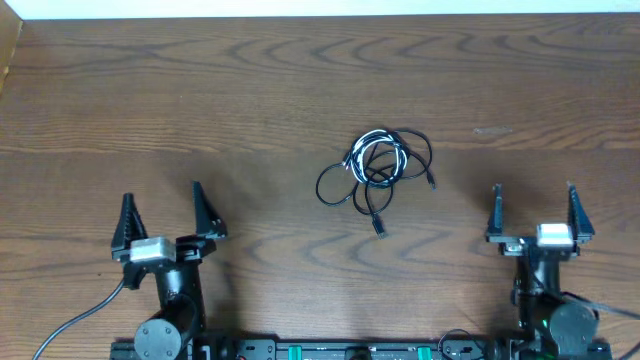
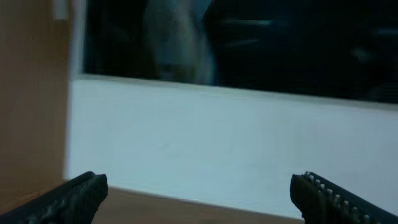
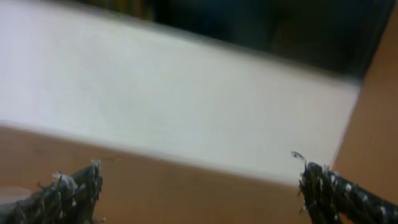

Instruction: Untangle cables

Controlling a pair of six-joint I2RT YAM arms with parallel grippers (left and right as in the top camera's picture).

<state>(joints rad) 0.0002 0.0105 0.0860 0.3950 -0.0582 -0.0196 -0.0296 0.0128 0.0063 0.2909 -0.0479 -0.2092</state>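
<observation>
The cables (image 1: pixel 376 168) lie in one small tangle at the middle of the wooden table: thin black cords looped around a white one, with a black plug end trailing toward the front. My left gripper (image 1: pixel 161 201) stands open near the front left, well apart from the tangle. My right gripper (image 1: pixel 532 200) stands open near the front right, also well apart from it. Both wrist views look out over the far table edge; the left gripper (image 2: pixel 199 190) and the right gripper (image 3: pixel 199 180) show wide gaps with nothing between the fingers. The cables do not show in either wrist view.
A thick black wire (image 1: pixel 75 320) runs off the left arm toward the front left corner. The table's far edge (image 1: pixel 320 15) meets a white wall. The arm bases (image 1: pixel 340 350) sit along the front edge.
</observation>
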